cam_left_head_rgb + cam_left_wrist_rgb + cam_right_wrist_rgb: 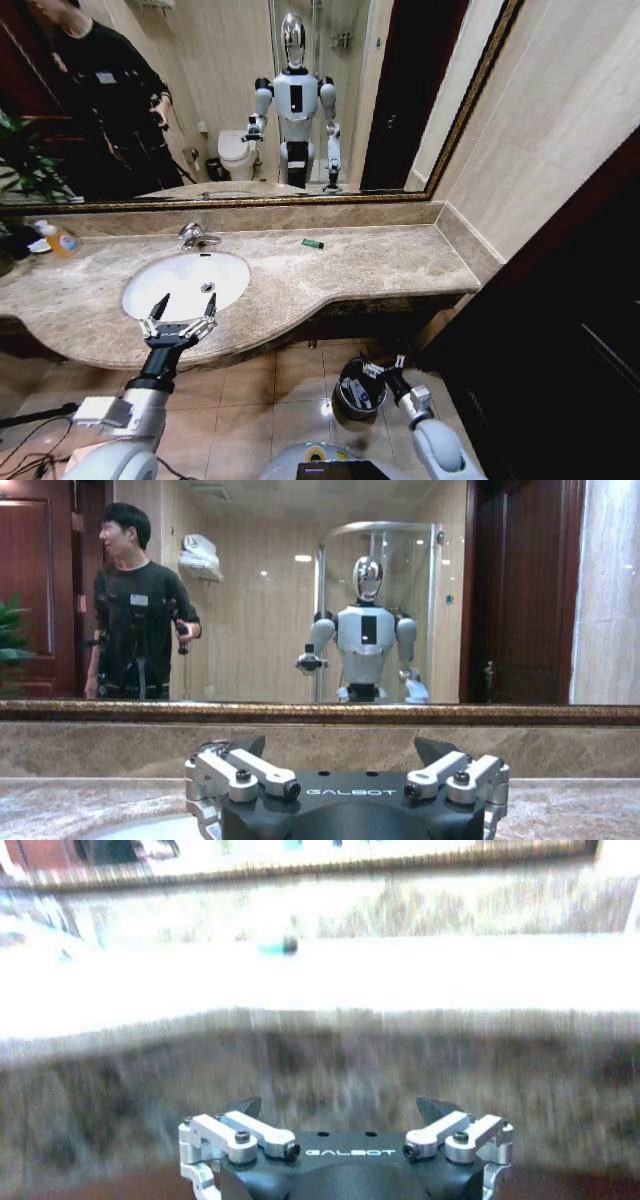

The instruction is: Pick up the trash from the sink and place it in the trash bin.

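Observation:
The oval white sink (160, 290) with its chrome tap (196, 236) is set in the beige marble counter. My left gripper (185, 305) hovers open over the basin's front rim, nothing between its fingers; in the left wrist view it (340, 746) faces the mirror. One piece of trash, a tiny green one (313, 244), lies on the counter right of the sink and shows again as the green piece (278, 947). On the floor below stands the shiny round trash bin (352, 398). My right gripper (386, 367) is open at the bin's rim, and empty in its wrist view (340, 1106).
A clear bottle of orange liquid (60, 240) stands at the counter's far left by a plant (25, 165). The mirror behind reflects the robot and a person. The bin stands in front of the counter edge (300, 335). A dark door (560, 330) is on the right.

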You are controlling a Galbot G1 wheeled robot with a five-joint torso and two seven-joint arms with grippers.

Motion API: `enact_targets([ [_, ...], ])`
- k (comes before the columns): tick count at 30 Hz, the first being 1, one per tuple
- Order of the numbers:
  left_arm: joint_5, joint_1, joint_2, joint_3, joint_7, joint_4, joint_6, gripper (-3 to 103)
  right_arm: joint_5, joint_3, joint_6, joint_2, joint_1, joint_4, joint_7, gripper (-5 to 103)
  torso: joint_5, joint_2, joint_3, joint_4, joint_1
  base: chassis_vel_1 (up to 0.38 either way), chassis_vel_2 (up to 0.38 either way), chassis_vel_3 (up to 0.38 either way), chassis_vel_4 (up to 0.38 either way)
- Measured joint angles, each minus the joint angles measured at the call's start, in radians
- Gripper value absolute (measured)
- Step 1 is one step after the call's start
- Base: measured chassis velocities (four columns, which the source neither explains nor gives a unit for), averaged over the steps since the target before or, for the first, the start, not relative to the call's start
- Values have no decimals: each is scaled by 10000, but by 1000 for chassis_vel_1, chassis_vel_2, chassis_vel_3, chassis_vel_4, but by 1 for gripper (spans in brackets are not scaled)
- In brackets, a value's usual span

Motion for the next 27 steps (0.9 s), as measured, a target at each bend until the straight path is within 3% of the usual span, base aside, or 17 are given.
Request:
enact_targets([
  [6, 0, 0, 0, 0, 0, 0, 0, 100, 285, 90, -604, -215, 219, 1541, 283, 100, 0, 0, 0, 0, 0, 0, 0, 0, 0],
  [16, 0, 0, 0, 0, 0, 0, 0, 100, 841, -249, -1794, -525, 1486, 2107, 309, 100, 1, 0, 0, 0, 0, 0, 0, 0, 0],
  [20, 0, 0, 0, 0, 0, 0, 0, 100, 1001, -450, -2044, -976, 2361, 1705, -304, 100, 2, 0, 1, 0, 0, 0, 0, 0, 0],
  [24, 0, 0, 0, 0, 0, 0, 0, 100, 1805, -728, -2422, -1385, 3588, 1300, -778, 100, 1, 0, 1, 0, 0, 0, 0, 0, 0],
  [27, 0, 0, 0, 0, 0, 0, 0, 100, 2396, -968, -2666, -1679, 4959, 344, -1713, 100, 1, -1, 1, 1, 1, 0, 0, 0, 0],
])
